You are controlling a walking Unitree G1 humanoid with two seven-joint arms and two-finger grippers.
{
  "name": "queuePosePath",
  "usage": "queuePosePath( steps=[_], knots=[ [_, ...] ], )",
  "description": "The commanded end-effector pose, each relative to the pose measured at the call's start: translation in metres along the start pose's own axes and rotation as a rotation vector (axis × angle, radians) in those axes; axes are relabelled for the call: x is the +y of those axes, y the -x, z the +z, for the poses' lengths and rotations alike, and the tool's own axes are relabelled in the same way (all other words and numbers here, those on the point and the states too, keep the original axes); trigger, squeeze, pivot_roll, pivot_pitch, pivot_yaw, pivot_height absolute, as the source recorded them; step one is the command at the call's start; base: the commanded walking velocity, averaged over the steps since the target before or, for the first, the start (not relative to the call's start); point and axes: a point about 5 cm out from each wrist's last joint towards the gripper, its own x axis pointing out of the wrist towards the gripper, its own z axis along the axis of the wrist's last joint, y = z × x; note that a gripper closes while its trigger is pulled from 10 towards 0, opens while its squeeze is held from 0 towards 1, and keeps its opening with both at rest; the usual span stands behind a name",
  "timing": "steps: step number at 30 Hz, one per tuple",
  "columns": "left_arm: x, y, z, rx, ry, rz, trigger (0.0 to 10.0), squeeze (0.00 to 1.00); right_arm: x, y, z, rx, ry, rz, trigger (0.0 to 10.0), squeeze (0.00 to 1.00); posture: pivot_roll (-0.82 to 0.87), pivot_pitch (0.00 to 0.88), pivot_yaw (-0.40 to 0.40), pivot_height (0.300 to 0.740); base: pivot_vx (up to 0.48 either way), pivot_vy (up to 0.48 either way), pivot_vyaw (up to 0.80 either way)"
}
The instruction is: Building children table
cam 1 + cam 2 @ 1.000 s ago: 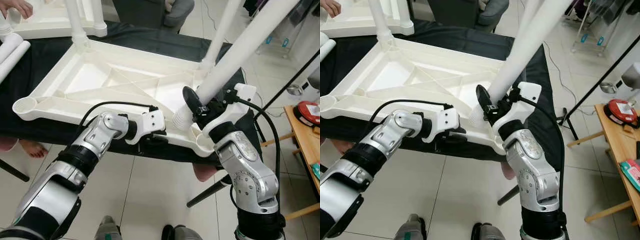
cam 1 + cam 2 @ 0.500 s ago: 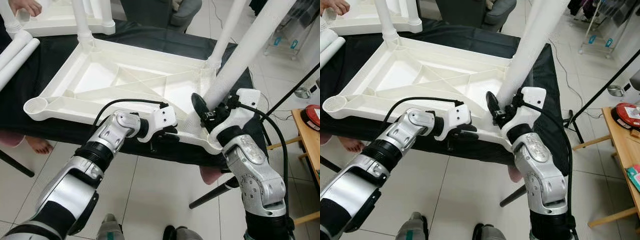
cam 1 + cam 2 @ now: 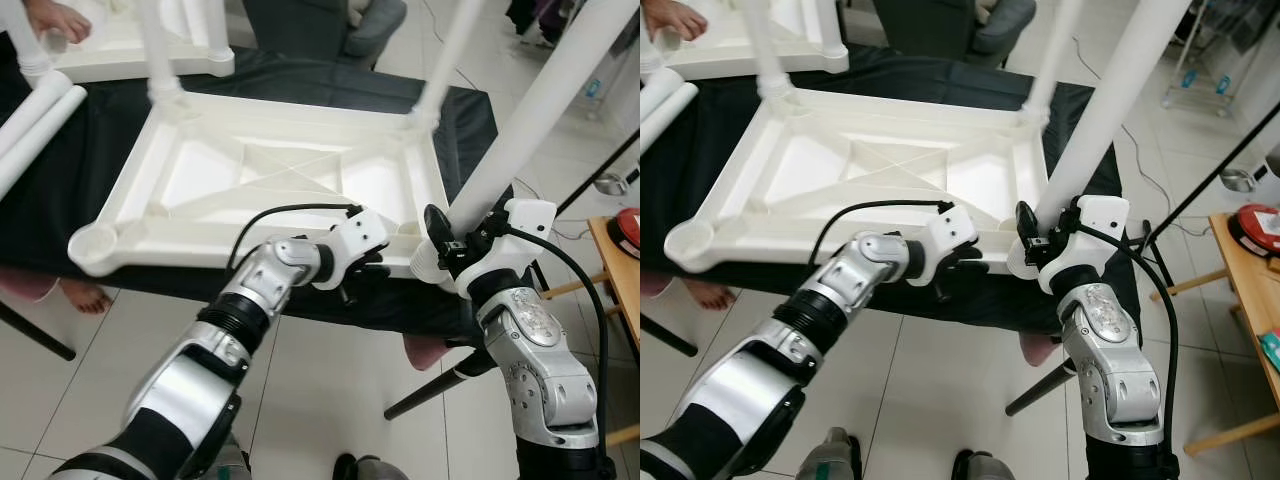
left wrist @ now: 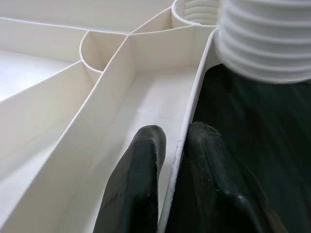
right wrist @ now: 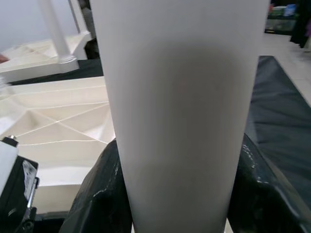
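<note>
White table frame [image 3: 290, 170], upside down on a black-covered tabletop [image 3: 465, 120], two legs already standing at its far corners. Right tool [image 3: 455, 245] grips a white leg [image 3: 530, 110], tilted, threaded end at the near right corner socket. Left tool [image 4: 177, 160] pinches the frame's near rim. Person's hand [image 3: 58, 18] far left.
</note>
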Motion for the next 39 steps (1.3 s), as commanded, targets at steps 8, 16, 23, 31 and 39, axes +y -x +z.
queuePosePath(
  steps=[8,16,23,31,39],
  knots=[
    [0.01,0.012,-0.013,0.008,-0.018,0.064,0.0,0.0,0.003,-0.004,0.002,-0.027,-0.009,0.011,10.0,0.0,0.11,0.128,-0.023,0.74,0.0,0.0,0.0],
    [0.003,0.024,-0.021,-0.002,-0.174,-0.048,0.0,0.0,0.003,-0.015,0.007,-0.065,0.014,0.049,10.0,0.0,0.11,0.122,-0.025,0.74,0.0,0.0,0.0],
    [-0.005,0.035,-0.035,0.01,-0.209,-0.121,0.0,0.0,0.005,-0.03,0.005,-0.064,0.059,0.157,10.0,0.0,0.11,0.122,-0.027,0.74,0.0,0.0,0.0],
    [0.007,0.04,-0.039,0.032,-0.204,-0.053,0.0,0.0,0.0,-0.034,-0.018,0.026,0.058,0.171,10.0,0.0,0.13,0.132,-0.039,0.74,0.0,0.0,0.0],
    [0.007,0.042,-0.041,0.035,-0.201,-0.05,0.0,0.0,-0.015,-0.024,-0.026,0.052,0.075,0.113,10.0,0.0,0.12,0.139,-0.035,0.74,0.0,0.0,0.0]
  ],
)
